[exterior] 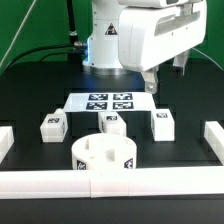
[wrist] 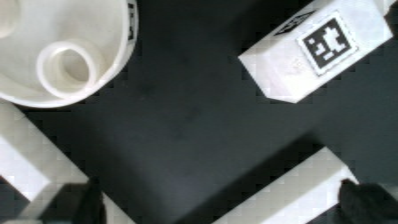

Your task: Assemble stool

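Observation:
The stool's white notched seat drum (exterior: 105, 155) stands near the front rail, and the wrist view catches its rim (wrist: 54, 50) at one corner. Three small blocky legs with tags stand in a row behind it: one on the exterior view's left (exterior: 53, 126), one in the middle (exterior: 113, 124) and one on the right (exterior: 162, 124). A single tagged leg (wrist: 308, 55) lies in the wrist view. My gripper (exterior: 165, 72) hangs high above the table's front right. Its dark fingertips (wrist: 365, 202) stand wide apart, so the gripper (wrist: 214, 208) is open, holding nothing and touching nothing.
The marker board (exterior: 108, 102) lies flat behind the legs. Long white rail blocks border the work area at the front (exterior: 120, 182), on the exterior view's left (exterior: 6, 140) and on its right (exterior: 212, 135). Two rails show in the wrist view beneath the fingers.

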`<state>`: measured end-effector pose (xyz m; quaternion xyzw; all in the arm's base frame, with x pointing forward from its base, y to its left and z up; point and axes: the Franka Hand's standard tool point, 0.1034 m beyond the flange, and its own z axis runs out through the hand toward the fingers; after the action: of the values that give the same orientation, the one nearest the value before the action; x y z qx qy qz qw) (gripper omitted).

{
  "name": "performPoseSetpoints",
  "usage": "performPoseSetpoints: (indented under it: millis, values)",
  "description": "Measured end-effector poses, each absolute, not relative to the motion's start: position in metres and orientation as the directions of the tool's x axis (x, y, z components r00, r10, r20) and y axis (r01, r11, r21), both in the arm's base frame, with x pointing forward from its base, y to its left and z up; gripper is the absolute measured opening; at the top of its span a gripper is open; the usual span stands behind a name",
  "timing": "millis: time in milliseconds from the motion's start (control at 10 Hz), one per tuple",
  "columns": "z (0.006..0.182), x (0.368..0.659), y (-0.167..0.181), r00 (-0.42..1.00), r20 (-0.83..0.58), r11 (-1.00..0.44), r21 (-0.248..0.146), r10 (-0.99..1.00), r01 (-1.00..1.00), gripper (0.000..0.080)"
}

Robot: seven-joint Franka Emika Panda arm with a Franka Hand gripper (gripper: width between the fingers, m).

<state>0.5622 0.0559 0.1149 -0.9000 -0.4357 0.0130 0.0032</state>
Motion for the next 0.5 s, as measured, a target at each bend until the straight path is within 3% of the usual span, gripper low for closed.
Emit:
performPoseSetpoints:
  millis: [500]
  values:
    - [0.1148,0.5622,0.0559,0.620,-0.021,-0.620,-0.017,0.784,0.784,0.0650]
